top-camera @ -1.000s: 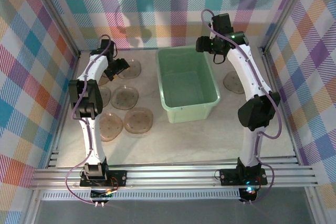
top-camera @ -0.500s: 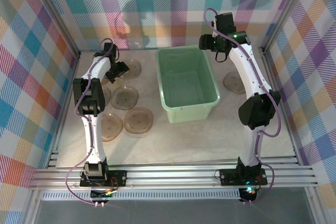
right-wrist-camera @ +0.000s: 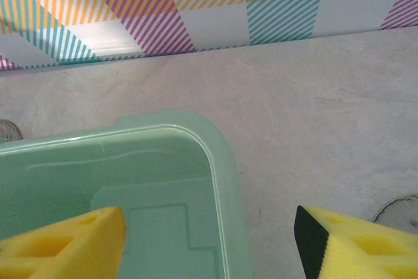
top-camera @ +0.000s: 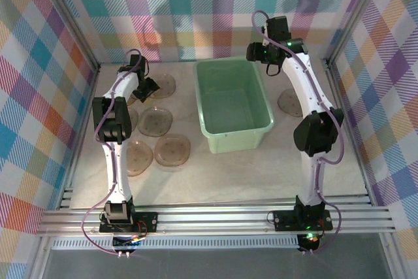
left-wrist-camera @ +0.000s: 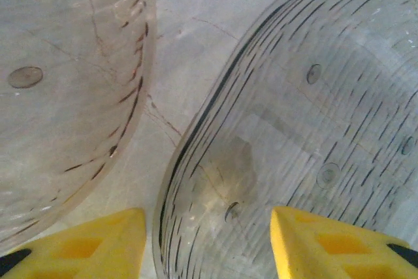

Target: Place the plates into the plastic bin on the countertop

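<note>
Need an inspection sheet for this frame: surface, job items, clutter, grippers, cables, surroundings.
Surface: countertop, pale marble look with faint veining, no spills seen.
Job's things: plastic bin upright mid-table, no plates in it; several plates lie flat to its left, a lone plate to its right.
Clutter: nothing seen.
Grippers: left gripper open, low over the far-left plates, its fingers straddling one plate's rim; right gripper open above the bin's far right corner, holding nothing.
Cables: purple cables run along both arms, no snag seen.
Surroundings: plaid walls on three sides, aluminium rails at the near edge.
</note>
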Motion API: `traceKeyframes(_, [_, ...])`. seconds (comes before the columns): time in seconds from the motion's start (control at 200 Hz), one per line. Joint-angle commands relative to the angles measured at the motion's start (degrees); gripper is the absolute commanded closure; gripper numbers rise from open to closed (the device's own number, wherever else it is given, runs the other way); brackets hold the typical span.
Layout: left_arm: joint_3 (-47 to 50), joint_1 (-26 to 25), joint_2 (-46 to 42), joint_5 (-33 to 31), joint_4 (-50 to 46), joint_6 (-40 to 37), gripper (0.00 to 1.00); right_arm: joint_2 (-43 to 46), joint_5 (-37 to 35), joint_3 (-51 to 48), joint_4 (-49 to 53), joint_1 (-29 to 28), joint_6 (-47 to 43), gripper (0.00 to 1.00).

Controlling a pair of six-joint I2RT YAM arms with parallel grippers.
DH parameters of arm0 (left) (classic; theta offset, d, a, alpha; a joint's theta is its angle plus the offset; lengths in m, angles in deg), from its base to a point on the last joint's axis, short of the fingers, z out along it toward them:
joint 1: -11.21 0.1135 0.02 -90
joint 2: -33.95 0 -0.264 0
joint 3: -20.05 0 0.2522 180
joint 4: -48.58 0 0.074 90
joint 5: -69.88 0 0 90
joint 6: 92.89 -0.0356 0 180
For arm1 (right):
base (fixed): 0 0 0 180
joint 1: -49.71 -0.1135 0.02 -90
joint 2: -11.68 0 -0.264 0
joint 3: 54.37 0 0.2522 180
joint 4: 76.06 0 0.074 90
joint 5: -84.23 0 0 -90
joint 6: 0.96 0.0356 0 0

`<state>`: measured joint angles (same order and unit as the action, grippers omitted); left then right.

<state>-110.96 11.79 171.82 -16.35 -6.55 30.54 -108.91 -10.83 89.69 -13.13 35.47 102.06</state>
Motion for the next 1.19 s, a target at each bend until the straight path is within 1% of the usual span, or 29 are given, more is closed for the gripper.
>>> traceKeyframes(0.0, [-0.87, 0.41, 1.62, 0.85, 0.51, 0.5, 0.53, -0.79, 1.72, 2.02, 0.32, 0.18, 1.04, 0.31])
traceKeyframes(0.18, [-0.87, 0.43, 1.75, 0.52, 0.41, 0.65, 0.58, -0.85, 2.07, 2.06, 0.32, 0.18, 0.62, 0.31])
traceKeyframes(0.465, [-0.46, 0.44, 1.53, 1.39, 1.1, 1.0, 0.71, -0.54, 3.72, 1.86, 1.08, 0.18, 0.58, 0.31])
traceKeyframes(0.565, [-0.5, 0.4, 1.45, 1.63, 1.29, 1.11, 0.75, -0.3, 3.92, 1.71, 1.37, 0.18, 0.86, 0.31])
traceKeyframes(0.75, [-0.37, 0.42, 0.92, 1.93, 1.74, 1.11, 0.81, 1.33, 5.0, -0.84, 0.38, 0.22, 1.12, 0.31])
traceKeyframes(0.955, [0.66, 0.45, -0.83, 3.3, 4.36, 1.57, 0.93, 3.64, 5.06, -4.07, -1.38, 0.18, 1.63, 0.31])
traceKeyframes(1.19, [2.96, 0.39, -3.77, 4.99, 8.19, 2.63, 1.0, 4.83, 5.32, -4.59, -0.9, 0.19, 2.75, 0.31])
